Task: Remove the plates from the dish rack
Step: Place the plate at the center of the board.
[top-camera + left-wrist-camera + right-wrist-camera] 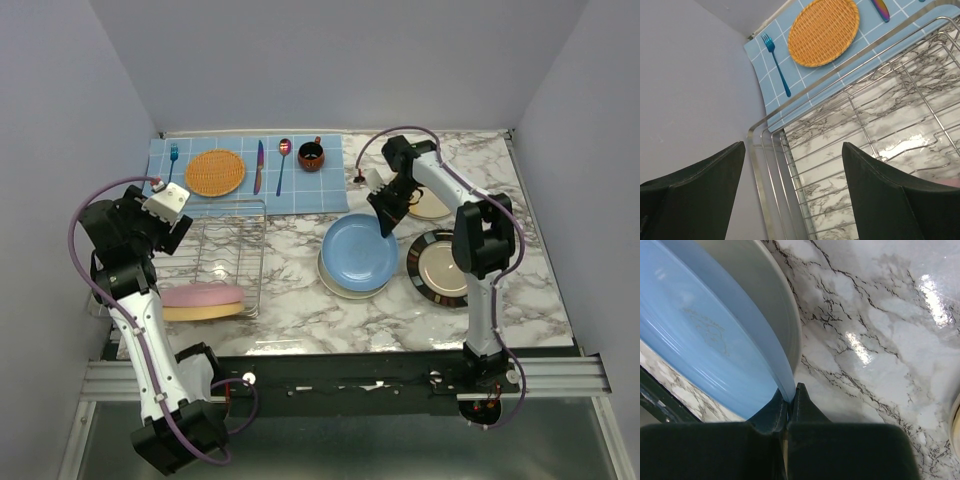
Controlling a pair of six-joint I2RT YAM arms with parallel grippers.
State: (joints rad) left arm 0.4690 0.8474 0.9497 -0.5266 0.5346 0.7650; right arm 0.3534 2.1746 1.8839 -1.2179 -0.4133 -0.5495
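Blue plate [715, 335] rim clamped between right jaws — atop cream plate [767, 297].

Blue checked placemat [328, 192] on marble table [300, 290] holds fork [172, 160], woven disc [215, 172], knife [259, 166], spoon [283, 165], red cup [311, 156].

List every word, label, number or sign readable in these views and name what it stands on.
No text can be read in any view.
On the blue plate: a faint mark near its middle, too blurred to read as letters.
On the dish rack, placemat and marble table: no print shows.
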